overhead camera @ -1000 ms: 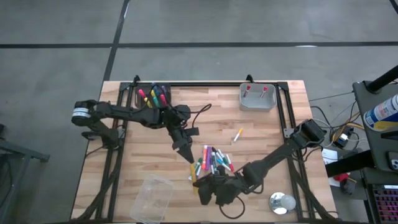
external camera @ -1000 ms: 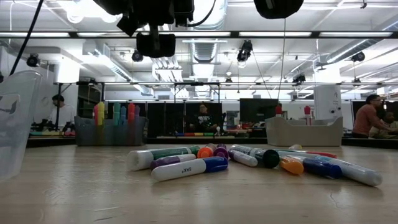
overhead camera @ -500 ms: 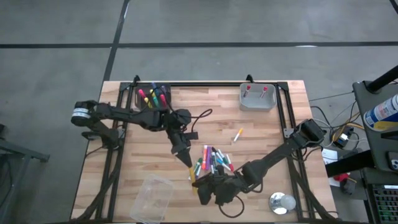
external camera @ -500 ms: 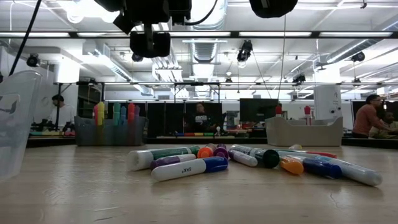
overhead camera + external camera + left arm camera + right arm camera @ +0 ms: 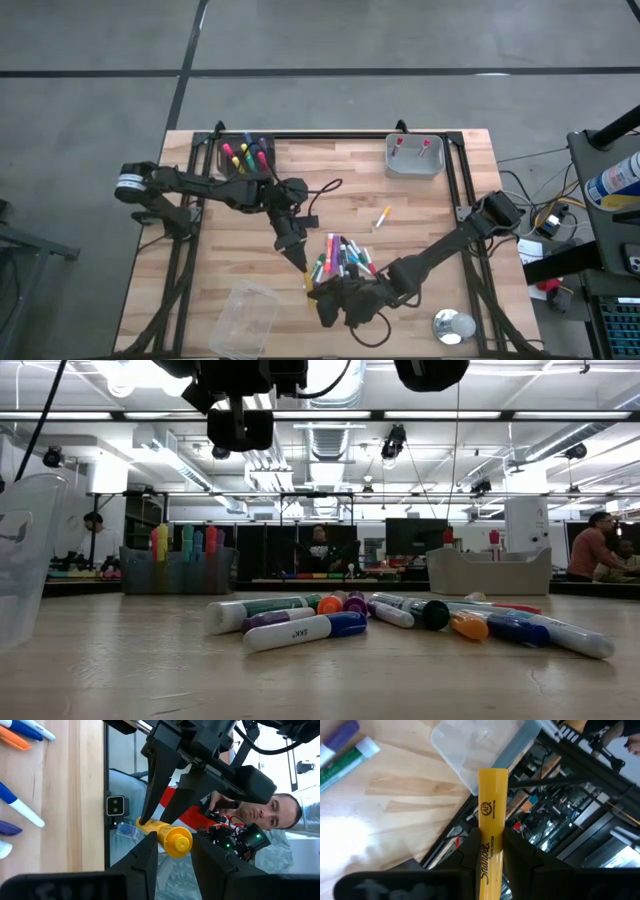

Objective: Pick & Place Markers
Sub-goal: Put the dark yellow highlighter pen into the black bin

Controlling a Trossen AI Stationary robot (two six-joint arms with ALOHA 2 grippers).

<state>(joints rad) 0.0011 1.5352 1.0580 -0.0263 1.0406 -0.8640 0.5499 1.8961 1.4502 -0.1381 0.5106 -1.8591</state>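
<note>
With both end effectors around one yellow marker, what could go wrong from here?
1. The right end effector grips the yellow marker while the left end effector straddles its cap end. If they pull unevenly, it might slip or uncap.
2. A dropped marker could scatter the marker pile just beside them.

Yellow marker [image 5: 491,830] lower end cut by edge; clear tub [image 5: 25,555] partly cropped.

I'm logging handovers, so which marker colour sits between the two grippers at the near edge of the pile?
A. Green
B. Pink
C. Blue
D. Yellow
D: both wrist views show a yellow marker clamped by the right gripper, its capped end between the left gripper fingers.
</note>
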